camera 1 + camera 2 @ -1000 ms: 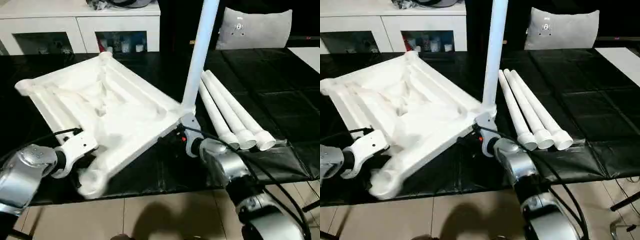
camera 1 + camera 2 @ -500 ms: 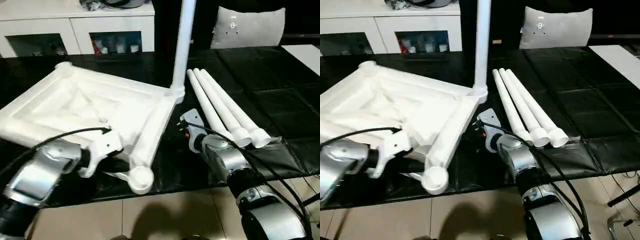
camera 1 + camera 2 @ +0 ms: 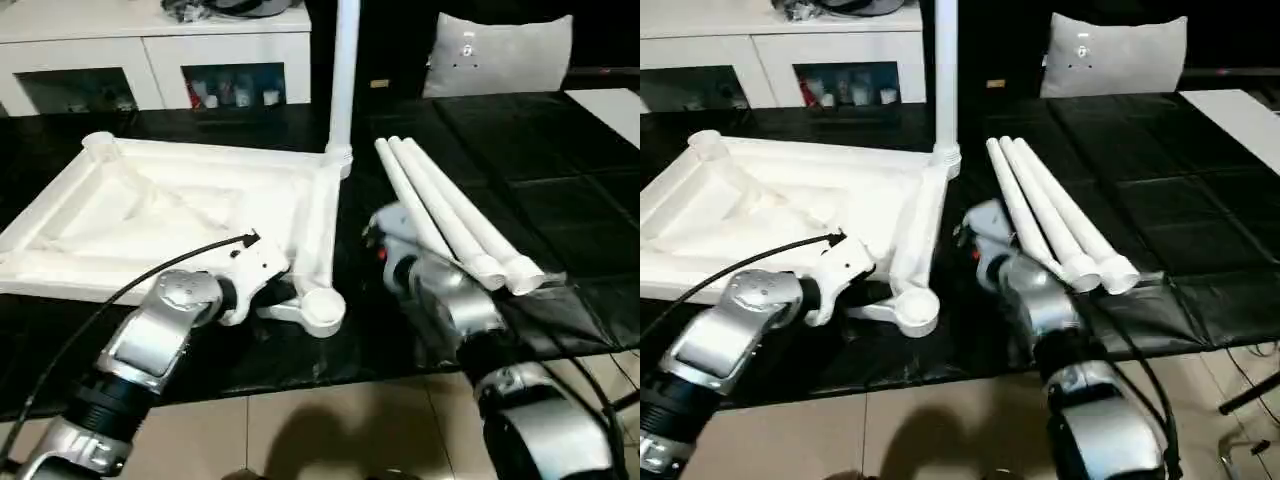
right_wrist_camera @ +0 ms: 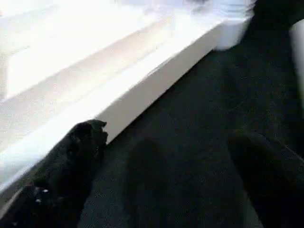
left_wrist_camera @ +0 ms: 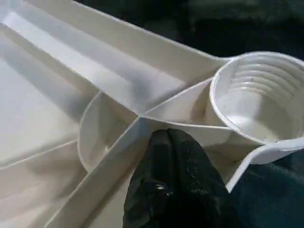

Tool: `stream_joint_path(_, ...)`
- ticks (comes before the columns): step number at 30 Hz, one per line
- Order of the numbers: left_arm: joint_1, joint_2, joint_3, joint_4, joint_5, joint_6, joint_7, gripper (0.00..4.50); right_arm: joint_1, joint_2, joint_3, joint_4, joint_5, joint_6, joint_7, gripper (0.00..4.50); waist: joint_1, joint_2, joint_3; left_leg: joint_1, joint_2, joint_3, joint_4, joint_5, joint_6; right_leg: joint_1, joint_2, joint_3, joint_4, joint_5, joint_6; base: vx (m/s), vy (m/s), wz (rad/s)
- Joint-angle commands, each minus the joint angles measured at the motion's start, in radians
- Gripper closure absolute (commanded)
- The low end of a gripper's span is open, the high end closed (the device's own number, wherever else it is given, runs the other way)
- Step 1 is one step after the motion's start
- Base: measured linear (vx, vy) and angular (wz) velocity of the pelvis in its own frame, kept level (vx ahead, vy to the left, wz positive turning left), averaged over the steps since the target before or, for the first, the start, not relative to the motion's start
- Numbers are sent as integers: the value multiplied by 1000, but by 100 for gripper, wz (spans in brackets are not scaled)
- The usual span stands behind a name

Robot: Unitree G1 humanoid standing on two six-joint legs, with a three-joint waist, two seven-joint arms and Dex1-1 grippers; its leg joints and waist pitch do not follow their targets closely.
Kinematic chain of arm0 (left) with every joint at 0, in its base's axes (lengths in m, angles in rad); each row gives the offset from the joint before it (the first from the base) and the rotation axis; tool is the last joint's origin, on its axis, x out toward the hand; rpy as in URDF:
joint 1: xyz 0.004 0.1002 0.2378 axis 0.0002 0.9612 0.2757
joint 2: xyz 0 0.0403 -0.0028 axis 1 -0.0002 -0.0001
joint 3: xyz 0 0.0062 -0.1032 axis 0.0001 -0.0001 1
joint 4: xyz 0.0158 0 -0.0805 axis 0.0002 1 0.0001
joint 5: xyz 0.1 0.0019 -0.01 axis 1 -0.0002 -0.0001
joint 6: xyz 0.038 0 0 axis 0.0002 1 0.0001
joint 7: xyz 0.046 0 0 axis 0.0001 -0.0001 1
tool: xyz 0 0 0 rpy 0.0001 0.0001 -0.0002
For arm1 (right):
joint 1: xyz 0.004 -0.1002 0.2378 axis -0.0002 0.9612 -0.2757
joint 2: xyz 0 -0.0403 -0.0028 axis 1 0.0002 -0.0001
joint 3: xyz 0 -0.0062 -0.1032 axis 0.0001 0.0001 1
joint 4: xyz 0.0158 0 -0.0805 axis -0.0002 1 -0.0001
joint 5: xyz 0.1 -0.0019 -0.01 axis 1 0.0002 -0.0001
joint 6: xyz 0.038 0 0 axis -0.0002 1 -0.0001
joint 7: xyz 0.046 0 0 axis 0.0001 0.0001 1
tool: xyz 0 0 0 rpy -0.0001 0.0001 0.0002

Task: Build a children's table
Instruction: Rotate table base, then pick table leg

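Observation:
The white tabletop [image 3: 180,200] lies underside up on the black table [image 3: 560,200]. One white leg [image 3: 345,70] stands upright in its far right corner socket. Three loose legs [image 3: 450,215] lie side by side to the right. My left gripper [image 5: 173,142] is shut, its black fingers pressed against a rib just beside the empty near right corner socket [image 5: 256,99]. Right of the tabletop's side edge my right gripper [image 4: 168,133] hovers low over the table, open, with nothing between its fingers [image 4: 80,142].
A white cabinet [image 3: 160,50] with glass doors stands behind the table, and a grey cushion [image 3: 500,55] at the back right. The table's front edge runs just below both forearms, with tiled floor [image 3: 300,430] beyond it.
The tabletop has swung round and settled flat, carrying the upright leg farther from me. My left gripper moved right along with its near corner. My right gripper came away from the leg's corner.

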Motion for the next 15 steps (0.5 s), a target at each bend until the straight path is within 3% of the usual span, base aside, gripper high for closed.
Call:
stream_joint_path(1, 6, 1, 28, -26, -25, -19, -10, 427, -21, -11, -28, -25, -11, 97, -43, 0, 3, 11, -69, 11, 35, -11, -62, -151, 6, 58, -66, 42, -61, -54, -246, 0, 0, 0)
stream_joint_path(4, 49, 38, 41, -102, -63, -25, -58, 408, -60, -37, -56, -48, 0, 225, -72, 0, 8, 11, -69, 12, 36, -11, -62, -144, -2, 56, -66, 42, -58, -37, -242, 0, 0, 0)
stream_joint_path(10, 88, 71, 48, -216, -88, 13, -78, 362, -122, -75, -107, -19, 18, 336, -155, 0, 10, 2, -66, 11, 34, -8, -63, -154, -13, 55, -66, 42, -59, -77, -228, 0, 0, 0)
stream_joint_path(12, 91, 75, 48, -228, -92, 17, -81, 336, -124, -78, -116, -27, 17, 372, -170, 0, 10, 1, -64, 12, 33, -8, -64, -168, -20, 53, -66, 43, -63, -121, -210, 0, 0, 0)
stream_joint_path(15, 94, 86, 48, -247, -96, 26, -81, 323, -106, -83, -137, -77, 24, 450, -185, 0, 11, 3, -66, 10, 31, -8, -63, -149, -25, 54, -65, 44, -61, -108, -197, 0, 0, 0)
